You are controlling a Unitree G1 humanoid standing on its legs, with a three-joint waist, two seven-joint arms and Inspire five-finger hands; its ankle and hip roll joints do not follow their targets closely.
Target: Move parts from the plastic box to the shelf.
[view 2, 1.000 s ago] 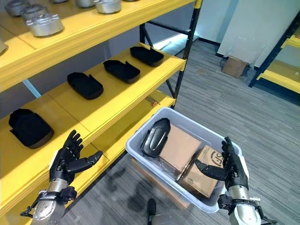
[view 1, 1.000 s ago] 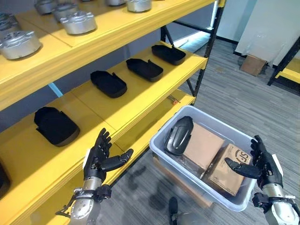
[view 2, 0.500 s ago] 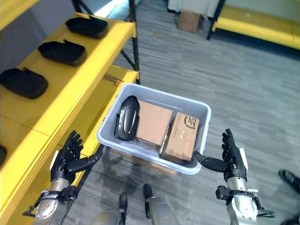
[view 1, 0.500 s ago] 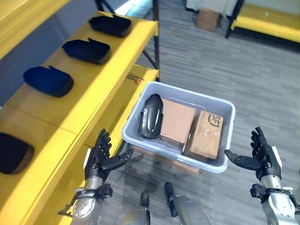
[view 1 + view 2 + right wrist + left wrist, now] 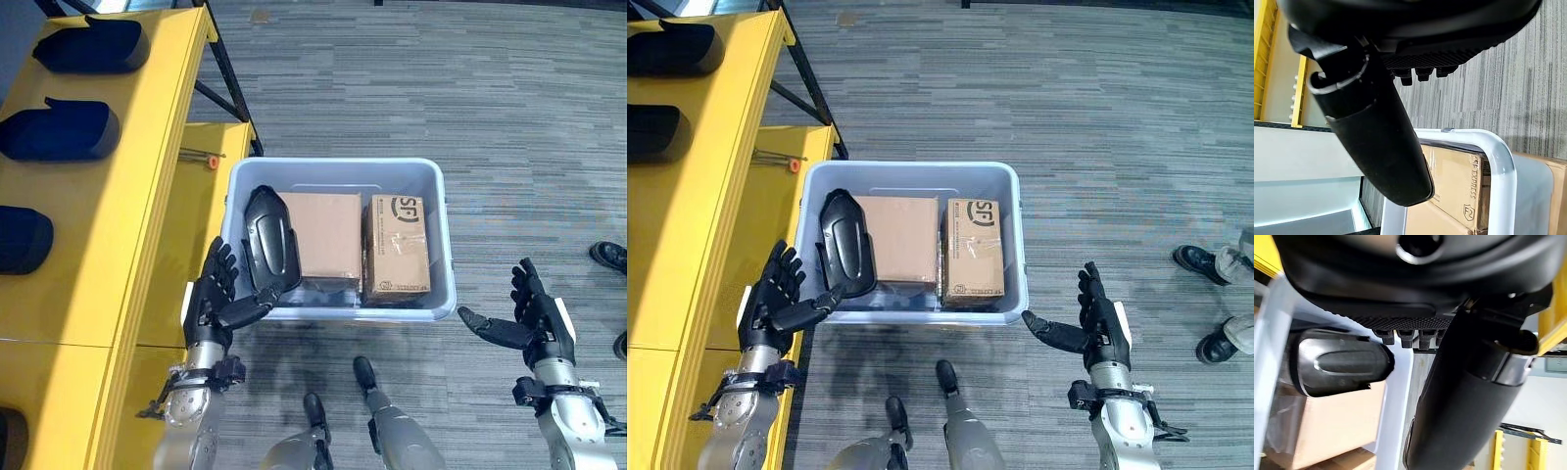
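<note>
one pale plastic box (image 5: pixel 437 257) sits on a cardboard carton between the two hands. the left hand (image 5: pixel 211 299) is spread wide and holds nothing, its thumb reaching toward the box's near left corner. the right hand (image 5: pixel 527 315) is also wide open and empty, just past the box's near right corner, thumb pointing at it. inside the box lie one black part (image 5: pixel 268 242), nearest the left hand, and two cardboard cartons (image 5: pixel 325 233) side by side. beyond the left hand, on the yellow shelf (image 5: pixel 98 225), four more black parts (image 5: pixel 59 130) rest in a row.
</note>
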